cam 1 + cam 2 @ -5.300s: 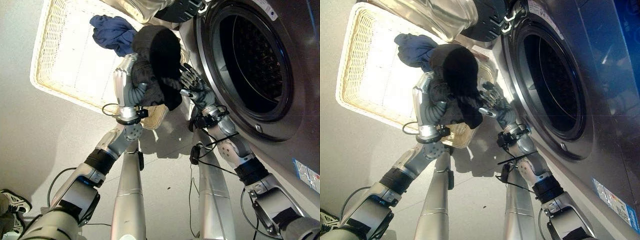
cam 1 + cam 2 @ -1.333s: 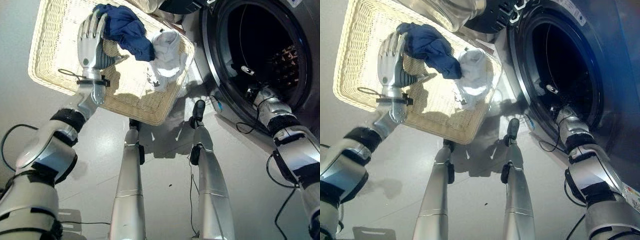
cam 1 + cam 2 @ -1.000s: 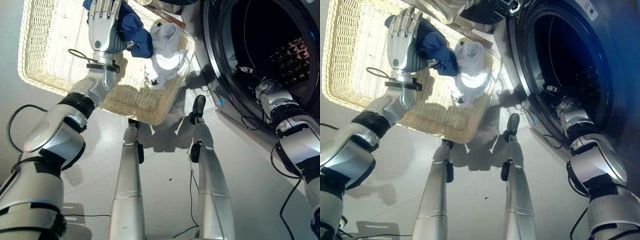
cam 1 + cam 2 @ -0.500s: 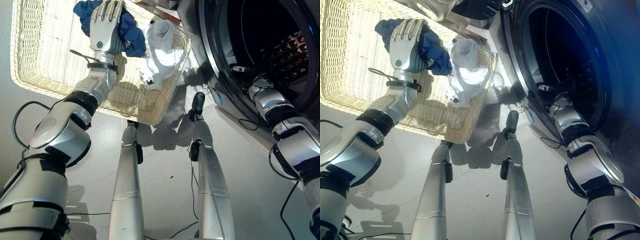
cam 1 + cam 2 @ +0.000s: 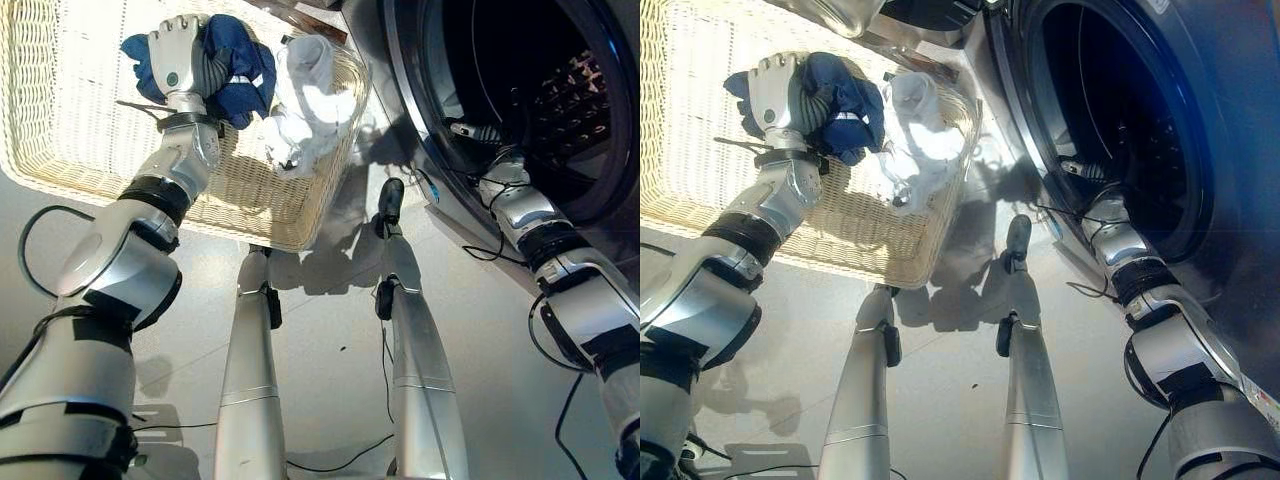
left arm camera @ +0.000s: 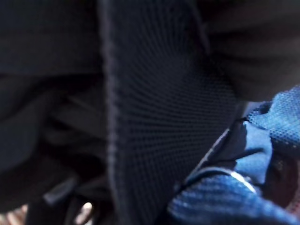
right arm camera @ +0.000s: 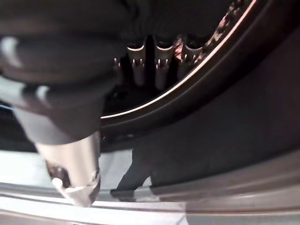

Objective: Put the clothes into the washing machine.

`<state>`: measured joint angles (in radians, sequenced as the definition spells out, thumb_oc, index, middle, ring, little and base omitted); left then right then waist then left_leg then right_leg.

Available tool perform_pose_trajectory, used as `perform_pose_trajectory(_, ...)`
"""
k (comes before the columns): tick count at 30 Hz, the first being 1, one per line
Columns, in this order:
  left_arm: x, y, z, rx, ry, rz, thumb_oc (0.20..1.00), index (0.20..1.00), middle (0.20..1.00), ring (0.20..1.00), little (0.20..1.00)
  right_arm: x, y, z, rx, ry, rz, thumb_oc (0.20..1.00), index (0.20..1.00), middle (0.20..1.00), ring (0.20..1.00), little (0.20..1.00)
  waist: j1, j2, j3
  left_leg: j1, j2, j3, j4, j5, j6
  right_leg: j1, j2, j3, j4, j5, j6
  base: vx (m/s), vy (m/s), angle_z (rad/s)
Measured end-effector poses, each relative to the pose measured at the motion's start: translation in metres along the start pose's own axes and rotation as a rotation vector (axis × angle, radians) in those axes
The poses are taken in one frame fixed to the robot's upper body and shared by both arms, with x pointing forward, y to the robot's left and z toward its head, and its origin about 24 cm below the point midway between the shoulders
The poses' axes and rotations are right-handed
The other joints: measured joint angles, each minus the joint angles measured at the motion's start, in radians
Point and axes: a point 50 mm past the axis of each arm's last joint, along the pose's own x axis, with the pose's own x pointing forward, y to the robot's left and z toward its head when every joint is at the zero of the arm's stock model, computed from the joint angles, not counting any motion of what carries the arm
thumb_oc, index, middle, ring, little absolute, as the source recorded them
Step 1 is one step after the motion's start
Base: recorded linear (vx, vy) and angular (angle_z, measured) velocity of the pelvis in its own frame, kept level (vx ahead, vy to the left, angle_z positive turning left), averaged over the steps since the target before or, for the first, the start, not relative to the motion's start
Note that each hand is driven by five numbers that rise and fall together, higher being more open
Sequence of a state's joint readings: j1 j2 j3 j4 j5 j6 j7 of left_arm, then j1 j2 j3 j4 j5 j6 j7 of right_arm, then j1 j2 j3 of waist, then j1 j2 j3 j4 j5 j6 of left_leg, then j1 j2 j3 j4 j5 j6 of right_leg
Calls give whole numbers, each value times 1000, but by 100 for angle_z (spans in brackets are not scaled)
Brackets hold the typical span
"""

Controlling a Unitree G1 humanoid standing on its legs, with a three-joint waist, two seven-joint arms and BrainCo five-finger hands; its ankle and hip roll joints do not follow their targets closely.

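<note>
Left hand (image 5: 178, 68) curled round navy blue garment (image 5: 232, 62) inside wicker laundry basket (image 5: 60, 120) on floor, left of washing machine (image 5: 1230, 150). White garment (image 5: 305, 95) lies just right of the blue one, in basket's right corner. Right hand (image 7: 154, 65) reaches into drum opening (image 5: 520, 90), fingers straight, holding nothing.

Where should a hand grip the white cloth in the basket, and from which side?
Probably from above, at the raised bunched top of the white cloth. It lies crumpled against the basket wall nearest the washing machine, and the blue cloth in the left hand crowds its other side.
</note>
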<state>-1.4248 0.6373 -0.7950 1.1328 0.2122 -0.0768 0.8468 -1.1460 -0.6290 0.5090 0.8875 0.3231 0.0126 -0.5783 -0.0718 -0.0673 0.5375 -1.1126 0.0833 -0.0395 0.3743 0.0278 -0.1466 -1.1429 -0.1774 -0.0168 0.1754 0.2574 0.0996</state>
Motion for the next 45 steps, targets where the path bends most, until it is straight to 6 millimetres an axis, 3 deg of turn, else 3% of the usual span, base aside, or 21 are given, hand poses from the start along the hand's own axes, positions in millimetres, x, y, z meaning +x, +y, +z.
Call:
perform_pose_trajectory(6, -1, 1, -2, -76, 32, 23, 200, 200, 200, 200, 200, -4, 3, 3, 24, -28, 0, 1000, 1000, 1000, 1000, 1000, -2, 0, 0, 0, 1, 0, -3, 0, 0, -1, 1, 0, -1, 0, 0, 9, -22, 0)
perform_pose_trajectory(10, -11, 4, -11, -300, 133, 110, 200, 200, 200, 200, 200, -16, 8, 19, 248, -114, 40, 1000, 1000, 1000, 1000, 1000, -21, 0, 0, 0, 2, 1, -8, 1, -1, -4, 2, 0, -1, -1, -1, 3, -9, 0)
perform_pose_trajectory(14, -39, -2, -11, -528, 165, 188, 200, 200, 200, 200, 200, -35, 9, 18, 479, -156, 48, 1000, 1000, 1000, 1000, 1000, -25, 0, 0, 3, 5, 3, -12, 0, -1, -4, 5, 1, -2, -3, -2, 3, -18, -1)
perform_pose_trajectory(18, -79, -13, 2, -757, 182, 231, 200, 200, 200, 200, 200, -58, 18, 12, 673, -141, 96, 1000, 1000, 1000, 1000, 1000, -18, 0, 0, 4, 6, 1, -14, 1, -3, -5, 7, 2, 1, -9, 1, 1, -8, 0)
perform_pose_trajectory(23, -117, -10, 32, -1051, 152, 306, 200, 200, 200, 200, 200, -89, 31, 16, 911, -140, 209, 1000, 1000, 1000, 1000, 1000, 12, 0, 0, 8, 6, 1, -16, 3, -5, -8, 8, 4, 13, -19, 1, 0, 0, 0)
perform_pose_trajectory(34, -120, 31, 76, -1299, -136, 328, 200, 200, 200, 200, 200, -114, 39, 49, 1106, -254, 500, 1000, 1000, 1000, 1000, 1000, 36, 1, 0, 27, 1, -5, -18, 4, -7, -7, 0, 4, 50, -37, -1, 0, 0, 0)
perform_pose_trajectory(45, -130, 49, 101, -1323, -369, 230, 200, 200, 200, 200, 200, -144, 61, 62, 1116, -249, 893, 1000, 1000, 1000, 1000, 1000, 65, 1, 1, 55, -2, -15, -35, 15, -13, -5, -2, 3, 91, -61, -5, 2, -8, 1)
